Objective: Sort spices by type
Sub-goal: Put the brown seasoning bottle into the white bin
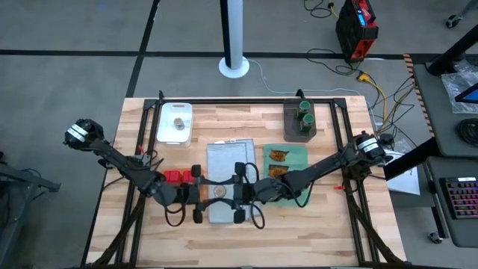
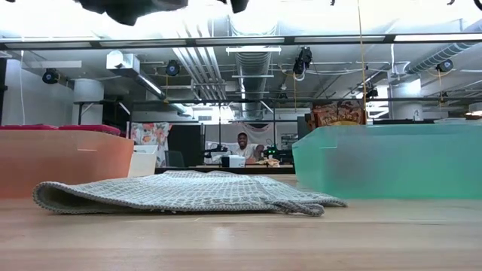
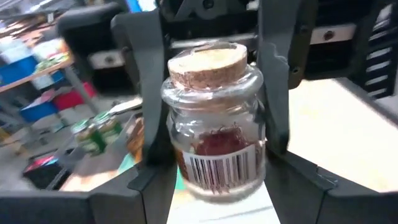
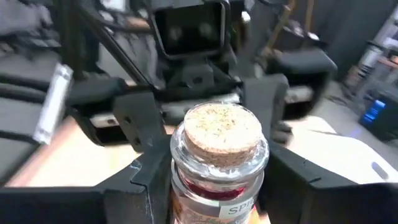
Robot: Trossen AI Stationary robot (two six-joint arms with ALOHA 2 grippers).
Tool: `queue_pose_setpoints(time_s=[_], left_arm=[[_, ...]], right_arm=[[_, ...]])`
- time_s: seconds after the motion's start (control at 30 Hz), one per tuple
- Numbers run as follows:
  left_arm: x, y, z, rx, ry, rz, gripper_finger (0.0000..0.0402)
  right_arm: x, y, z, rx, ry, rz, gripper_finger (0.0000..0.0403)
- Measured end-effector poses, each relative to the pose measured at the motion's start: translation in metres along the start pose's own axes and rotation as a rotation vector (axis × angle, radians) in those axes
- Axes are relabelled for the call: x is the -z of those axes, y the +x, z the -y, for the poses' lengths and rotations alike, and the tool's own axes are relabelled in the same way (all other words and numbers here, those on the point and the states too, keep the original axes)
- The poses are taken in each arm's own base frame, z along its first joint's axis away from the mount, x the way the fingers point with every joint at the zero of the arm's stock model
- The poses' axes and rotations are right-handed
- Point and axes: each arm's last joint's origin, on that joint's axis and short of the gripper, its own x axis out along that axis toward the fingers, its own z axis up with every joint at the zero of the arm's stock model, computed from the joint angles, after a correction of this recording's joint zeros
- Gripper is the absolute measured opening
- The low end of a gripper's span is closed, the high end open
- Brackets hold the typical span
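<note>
Standing between both grippers' jaws, the cork-stoppered jar point(image 3: 214, 127) is clamped by the right one only.

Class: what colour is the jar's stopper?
Pale tan cork; the right wrist view shows it best.

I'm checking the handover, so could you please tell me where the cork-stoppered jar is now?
The cork-stoppered jar hangs between the left tool and right tool, above the grey cloth at the table's middle front in the high view.
</note>
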Motion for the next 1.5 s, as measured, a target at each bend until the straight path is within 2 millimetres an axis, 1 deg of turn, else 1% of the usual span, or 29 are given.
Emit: queue_pose_setpoints(time_s=[0.23, 0.43, 0.53, 0.63, 0.7, 0.8, 0.9, 0.97, 1.07, 1.2, 1.27, 1.37, 1.5], left_arm=[[0.004, -0.002, -0.002, -0.047, -0.003, -0.06, 0.0207], [0.005, -0.003, -0.004, -0.116, -0.015, -0.072, 0.0207], [0.002, -0.004, -0.007, -0.17, -0.078, -0.066, 0.0207], [-0.009, -0.003, -0.013, -0.248, -0.232, -0.034, 0.0207], [-0.019, 0.002, -0.019, -0.262, -0.341, -0.004, 0.0207], [-0.03, 0.014, -0.028, -0.219, -0.477, 0.023, 0.0207], [-0.027, 0.027, -0.035, -0.238, -0.533, -0.02, 0.0207], [-0.025, 0.033, -0.04, -0.264, -0.56, -0.053, 0.0207], [-0.031, 0.04, -0.047, -0.285, -0.603, -0.059, 0.0208], [-0.041, 0.047, -0.048, -0.205, -0.625, -0.056, 0.0208], [-0.043, 0.051, -0.049, -0.215, -0.63, -0.055, 0.0209], [-0.042, 0.062, -0.05, -0.24, -0.654, -0.062, 0.0215], [-0.037, 0.077, -0.052, -0.314, -0.661, -0.089, 0.0228]], right_arm=[[-0.002, -0.008, -0.004, 0.147, -0.103, -0.153, 0.0182], [-0.002, -0.015, -0.007, 0.303, -0.226, -0.293, 0.0182], [0.001, -0.021, -0.007, 0.406, -0.294, -0.378, 0.0182], [0.002, -0.024, -0.005, 0.492, -0.343, -0.43, 0.0182], [0.002, -0.025, -0.004, 0.524, -0.375, -0.445, 0.0182], [0.002, -0.025, -0.002, 0.541, -0.435, -0.463, 0.0182], [0.0, -0.024, 0.0, 0.557, -0.494, -0.472, 0.0182], [-0.001, -0.024, 0.001, 0.56, -0.531, -0.482, 0.0182], [-0.002, -0.024, 0.003, 0.594, -0.562, -0.497, 0.0182], [-0.001, -0.024, 0.005, 0.604, -0.587, -0.509, 0.0182], [-0.001, -0.023, 0.006, 0.611, -0.587, -0.512, 0.0182], [-0.001, -0.023, 0.007, 0.616, -0.589, -0.518, 0.0182], [0.001, -0.023, 0.009, 0.627, -0.602, -0.533, 0.0182]])
